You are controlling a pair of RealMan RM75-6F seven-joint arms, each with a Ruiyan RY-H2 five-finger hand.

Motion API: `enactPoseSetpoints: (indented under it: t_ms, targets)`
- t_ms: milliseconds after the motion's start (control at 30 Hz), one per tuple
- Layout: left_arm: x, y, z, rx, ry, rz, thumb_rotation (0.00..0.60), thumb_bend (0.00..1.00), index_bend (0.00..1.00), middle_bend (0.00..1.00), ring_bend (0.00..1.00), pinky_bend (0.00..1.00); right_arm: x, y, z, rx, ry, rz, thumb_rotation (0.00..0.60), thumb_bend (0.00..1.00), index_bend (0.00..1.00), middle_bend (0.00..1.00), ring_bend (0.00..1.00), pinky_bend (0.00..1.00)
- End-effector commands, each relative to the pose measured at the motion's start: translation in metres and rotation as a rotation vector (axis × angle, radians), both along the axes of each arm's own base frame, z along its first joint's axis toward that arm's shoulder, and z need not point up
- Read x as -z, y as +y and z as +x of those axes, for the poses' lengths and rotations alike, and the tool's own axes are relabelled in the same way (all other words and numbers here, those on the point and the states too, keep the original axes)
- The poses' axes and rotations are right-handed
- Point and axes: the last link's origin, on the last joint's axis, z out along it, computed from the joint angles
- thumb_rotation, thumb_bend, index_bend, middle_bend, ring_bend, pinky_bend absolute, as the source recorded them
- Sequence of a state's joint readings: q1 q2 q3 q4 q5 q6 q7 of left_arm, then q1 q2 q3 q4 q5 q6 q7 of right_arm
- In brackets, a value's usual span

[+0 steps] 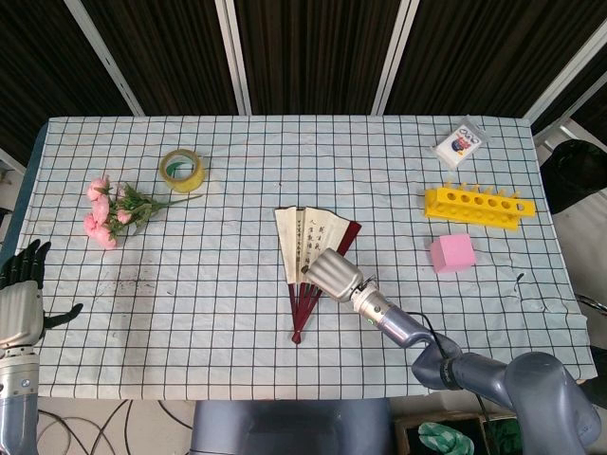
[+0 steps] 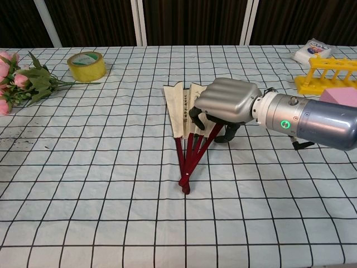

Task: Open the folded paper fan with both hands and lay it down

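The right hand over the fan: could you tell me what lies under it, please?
Under the right hand, the paper fan lies partly spread on the checked tablecloth. Its red ribs and left leaves show; the rightmost part is covered.

Cream matt paper on dark red glossy ribs: fan (image 2: pixel 187 120). Brushed silver metal, smooth, on right hand (image 2: pixel 226 103). Wrinkled checked cloth over counter (image 2: pixel 83 184). Glossy yellow tape (image 1: pixel 181 170). Shiny yellow plastic rack (image 1: pixel 479 206). Matt pink block (image 1: pixel 451 253).
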State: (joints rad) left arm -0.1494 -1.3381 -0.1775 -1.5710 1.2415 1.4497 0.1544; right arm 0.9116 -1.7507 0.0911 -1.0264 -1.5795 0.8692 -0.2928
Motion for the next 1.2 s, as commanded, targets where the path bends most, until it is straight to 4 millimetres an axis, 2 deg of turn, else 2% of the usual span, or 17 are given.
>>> enactPoseSetpoints:
  t_ms: [33,600,1200]
  targets:
    - [-0.001,-0.001,0.001,0.002,-0.007,0.003,0.600,0.03,0.00,0.00,0.00,0.00,-0.001,0.001,-0.002,0.001,0.000,-0.001,0.600,0.20,0.49,0.85,0.92,0.81]
    - [-0.003,-0.002,0.003,0.009,-0.018,0.013,0.600,0.03,0.00,0.00,0.00,0.00,0.016,0.007,-0.005,0.014,-0.006,0.028,0.600,0.22,0.54,0.85,0.92,0.81]
    - [-0.004,-0.001,0.003,0.004,-0.030,0.014,0.600,0.03,0.00,0.00,0.00,0.00,0.014,0.005,-0.002,0.008,-0.020,0.015,0.600,0.23,0.54,0.84,0.92,0.81]
